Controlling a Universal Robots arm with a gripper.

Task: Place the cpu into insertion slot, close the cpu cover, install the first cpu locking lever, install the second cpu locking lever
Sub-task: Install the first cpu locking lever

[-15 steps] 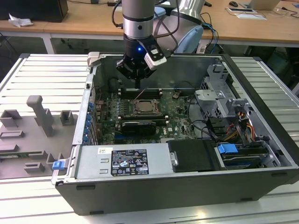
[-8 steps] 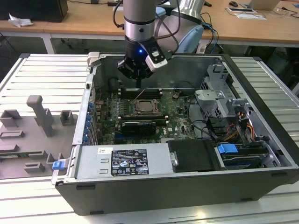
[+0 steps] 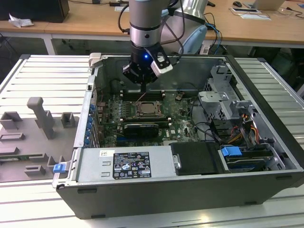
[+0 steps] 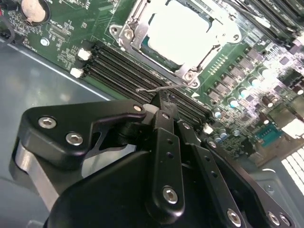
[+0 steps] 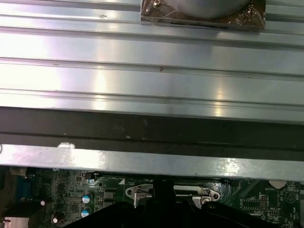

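Note:
The cpu (image 4: pixel 183 33) lies flat in the insertion slot (image 3: pixel 151 109) on the green motherboard, its pale face showing through the window of the cpu cover (image 4: pixel 135 33), which is down over it. My gripper (image 4: pixel 164 100) is shut, its black fingertips just beside the socket's edge. A thin wire locking lever (image 4: pixel 149 89) runs across right at the fingertips; I cannot tell whether it is clamped or merely touched. In the exterior view the gripper (image 3: pixel 144 89) hangs low inside the open case, at the socket's far side, with the lever (image 3: pixel 139 98) angled up to it.
Long black memory slots (image 4: pixel 118 71) lie right under the gripper, between socket and case wall. A black part (image 3: pixel 140 128) sits in front of the socket, the power supply (image 3: pixel 126 164) nearer still, a drive cage (image 3: pixel 223 90) and cables on the exterior view's right. Grey fixtures (image 3: pixel 40 118) stand outside the case.

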